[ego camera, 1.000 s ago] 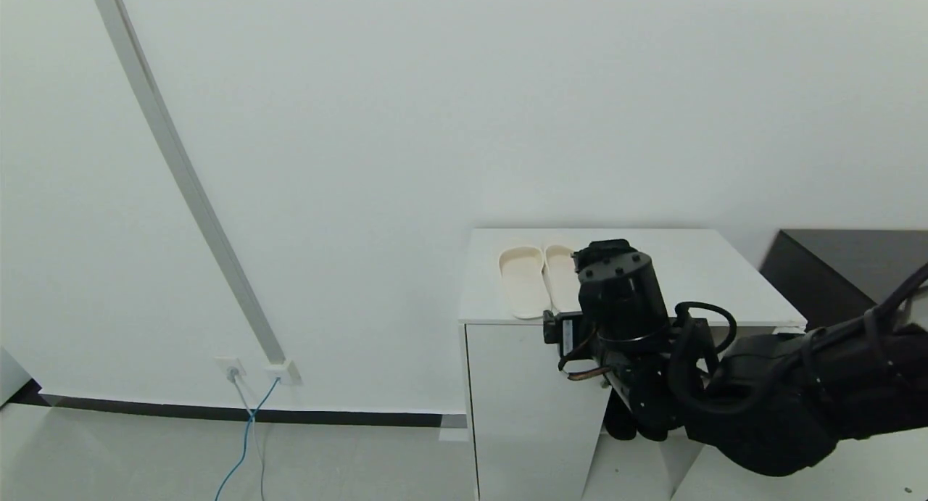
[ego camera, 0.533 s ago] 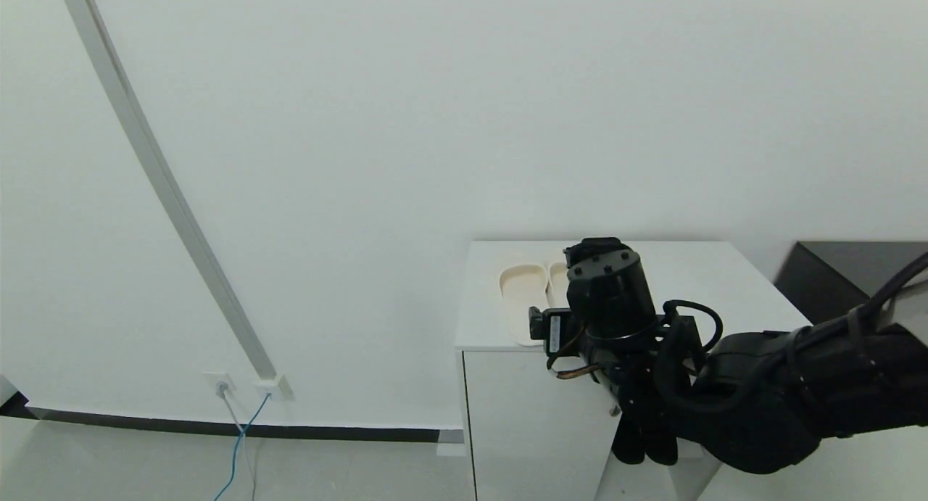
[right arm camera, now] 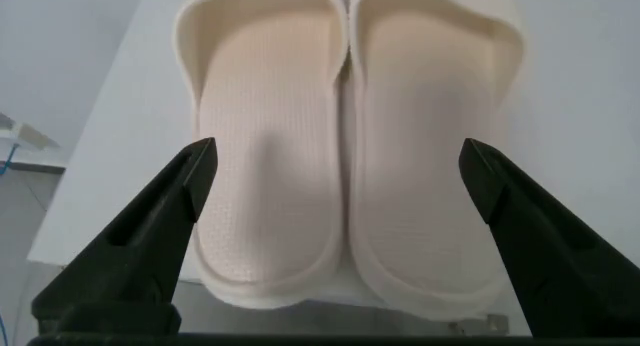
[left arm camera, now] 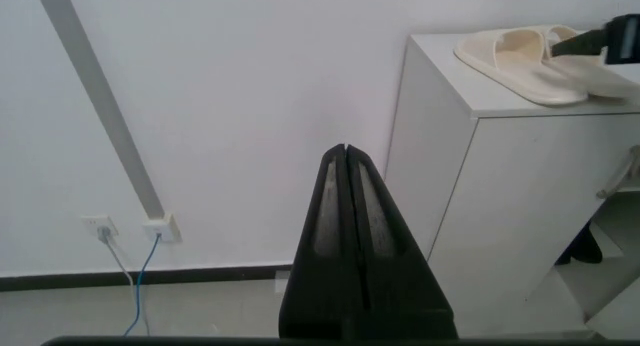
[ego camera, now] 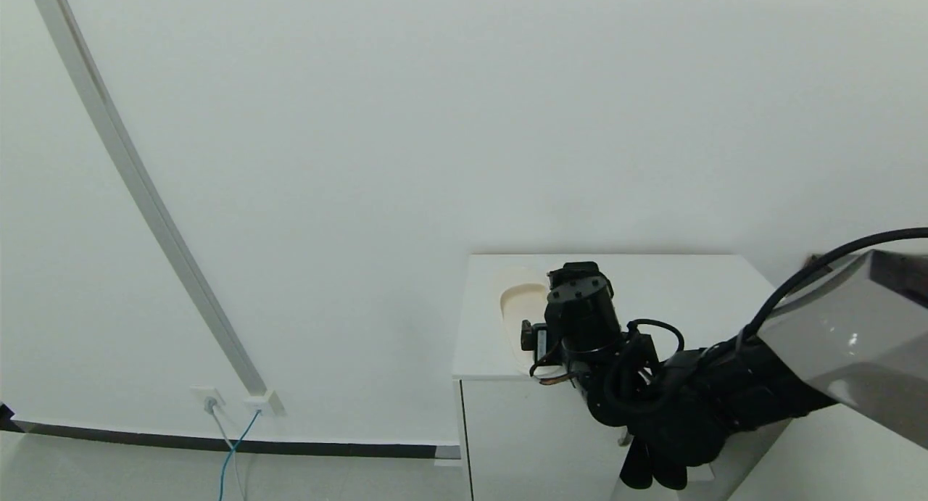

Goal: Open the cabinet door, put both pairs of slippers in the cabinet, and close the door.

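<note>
Pale floor [ego camera: 109,472] in front, plain white wall behind. Against that wall, white cabinet [ego camera: 507,428], its front panel flat and shut where the head view meets it. Beside that panel in the left wrist view, an open gap with a dark shape low inside, too hidden to name. On the cabinet top, near the front edge, cream slippers [right arm camera: 420,156] lying side by side, touching, footbeds up. Off to the robot's left along the wall: dark skirting strip [ego camera: 290,446], wall sockets [ego camera: 206,397], blue cable [ego camera: 235,450] hanging to the floor, grey conduit [ego camera: 138,189] slanting upward. Left tool [left arm camera: 346,156] clenched on nothing, well apart from the cabinet. Right tool [right arm camera: 335,171] released and spread wide, one finger either side of the pair, gripping nothing.
</note>
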